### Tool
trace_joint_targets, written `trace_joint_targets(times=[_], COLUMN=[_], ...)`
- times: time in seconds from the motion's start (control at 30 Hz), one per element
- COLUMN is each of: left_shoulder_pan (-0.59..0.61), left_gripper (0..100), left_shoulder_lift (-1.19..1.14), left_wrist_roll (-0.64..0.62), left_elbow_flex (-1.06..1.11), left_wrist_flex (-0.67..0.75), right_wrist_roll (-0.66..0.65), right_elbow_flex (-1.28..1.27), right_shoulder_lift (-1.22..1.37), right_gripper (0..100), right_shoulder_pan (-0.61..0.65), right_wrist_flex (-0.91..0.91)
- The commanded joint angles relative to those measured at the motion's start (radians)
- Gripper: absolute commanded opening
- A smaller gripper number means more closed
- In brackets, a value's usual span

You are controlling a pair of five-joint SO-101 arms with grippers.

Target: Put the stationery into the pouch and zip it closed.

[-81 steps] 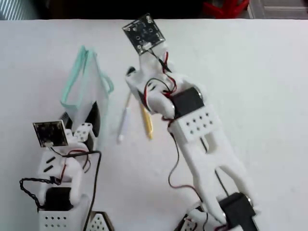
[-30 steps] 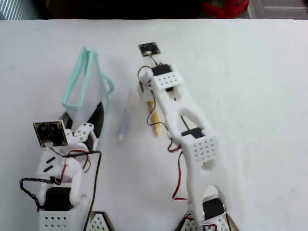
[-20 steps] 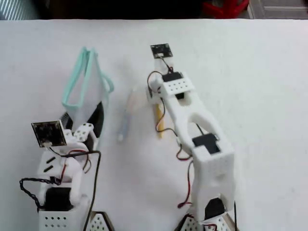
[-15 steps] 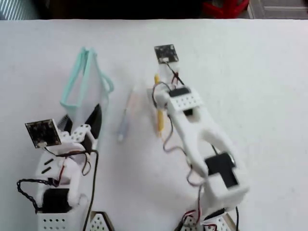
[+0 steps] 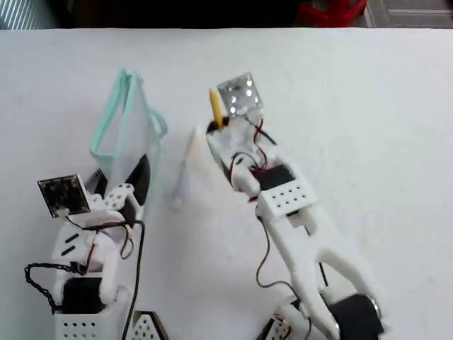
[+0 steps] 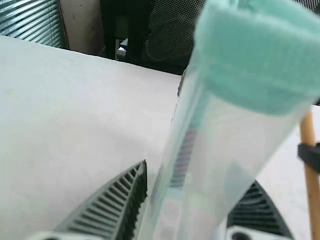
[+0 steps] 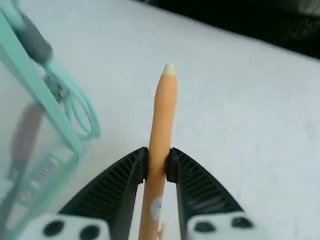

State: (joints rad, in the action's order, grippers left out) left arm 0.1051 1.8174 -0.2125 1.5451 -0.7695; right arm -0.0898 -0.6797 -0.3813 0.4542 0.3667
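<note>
Pencil (image 7: 161, 115) is clamped in the right jaws, long axis along them. Pouch (image 5: 127, 131), gripped by the left jaws, stands to its left.

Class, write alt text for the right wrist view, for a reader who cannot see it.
The right gripper is shut on an orange pen that points away over the white table. A clear pouch with mint-green edging stands close beside it.

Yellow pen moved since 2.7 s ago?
Yes. The yellow pen lay beside the white pen; now the right gripper holds it, shifted toward the table's far edge, beyond the white pen's far end.
</note>
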Motion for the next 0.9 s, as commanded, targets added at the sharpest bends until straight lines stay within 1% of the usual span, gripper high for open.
trace_joint_targets(times=[0.0,0.07,0.13,0.3,0.37,0.5,0.67,0.87], left_shoulder_pan=[0.001,0.001,0.001,-0.001,-0.001,-0.001,-0.022,-0.019], left_gripper=[26,26,26,26,26,26,26,26], left_shoulder_lift=[0.007,0.007,0.007,0.007,0.007,0.007,0.007,0.007], left_wrist_roll=[0.0,0.0,0.0,0.0,0.0,0.0,0.002,0.002], left_elbow_flex=[0.0,0.012,0.012,0.011,0.011,0.011,0.011,0.011], left_wrist_flex=[0.061,0.078,0.083,0.083,0.083,0.083,0.083,0.083], right_wrist_roll=[-0.017,-0.023,-0.057,-0.123,-0.149,-0.15,-0.152,-0.15], right_elbow_flex=[0.262,0.42,0.568,0.81,0.899,1.066,1.091,1.094], right_shoulder_lift=[-0.189,-0.236,-0.231,-0.093,-0.033,0.05,0.125,0.229], right_gripper=[1.7,1.7,1.7,1.7,1.7,1.7,1.7,1.8], right_shoulder_pan=[0.064,0.114,0.177,0.351,0.383,0.42,0.475,0.476], right_wrist_flex=[0.143,0.205,0.246,0.271,0.277,0.315,0.329,0.328])
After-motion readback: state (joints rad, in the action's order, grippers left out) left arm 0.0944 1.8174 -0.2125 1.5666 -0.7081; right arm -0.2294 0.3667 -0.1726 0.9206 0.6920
